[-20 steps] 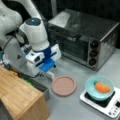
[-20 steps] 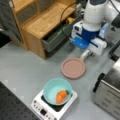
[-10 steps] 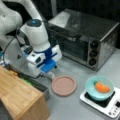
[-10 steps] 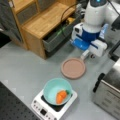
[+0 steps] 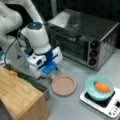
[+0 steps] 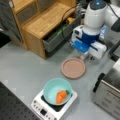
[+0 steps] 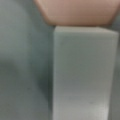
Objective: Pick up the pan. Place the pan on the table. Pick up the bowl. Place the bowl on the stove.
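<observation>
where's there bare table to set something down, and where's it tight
In a front view, the table is bare at the left, bordered by the wooden shelf, the pan and the stove carrying the bowl. It is crowded around the pan's handle, where the gripper sits low, with the toaster oven close by.

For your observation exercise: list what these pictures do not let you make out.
- Gripper jaws: in both front views the white and blue gripper body hides them.
- Dusty-pink round pan: the wrist view shows only its cropped edge and white stub handle.
- White square stove: controls too small to read.
</observation>
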### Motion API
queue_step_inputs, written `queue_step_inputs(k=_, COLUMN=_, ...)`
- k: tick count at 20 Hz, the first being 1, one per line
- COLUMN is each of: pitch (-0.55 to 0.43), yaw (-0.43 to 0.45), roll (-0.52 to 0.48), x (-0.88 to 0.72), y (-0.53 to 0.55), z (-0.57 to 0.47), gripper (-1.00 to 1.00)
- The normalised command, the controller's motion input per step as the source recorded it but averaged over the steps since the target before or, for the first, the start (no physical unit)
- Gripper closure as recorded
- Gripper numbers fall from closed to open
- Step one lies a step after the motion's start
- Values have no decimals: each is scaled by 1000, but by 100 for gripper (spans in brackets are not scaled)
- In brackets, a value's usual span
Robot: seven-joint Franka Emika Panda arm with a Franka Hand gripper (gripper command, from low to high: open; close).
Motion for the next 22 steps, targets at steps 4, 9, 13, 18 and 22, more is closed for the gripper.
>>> queue_step_inputs(k=4, pitch=-87, yaw=142, roll=-43, x=-65, y=-126, z=-112, gripper=-100)
queue_step_inputs(k=9, pitch=-100, yaw=150, roll=-45, x=-72, y=-124, z=-132, gripper=100)
queue_step_inputs(k=13, pitch=-105, yaw=154, roll=-50, x=-80, y=-95, z=-113, gripper=100)
queue_step_inputs(k=18, pitch=-120, yaw=145, roll=-50, x=-106, y=-60, z=-124, gripper=100)
queue_step_inputs(k=22, pitch=-126, yaw=138, roll=-49, x=-112, y=-36, z=-140, gripper=100)
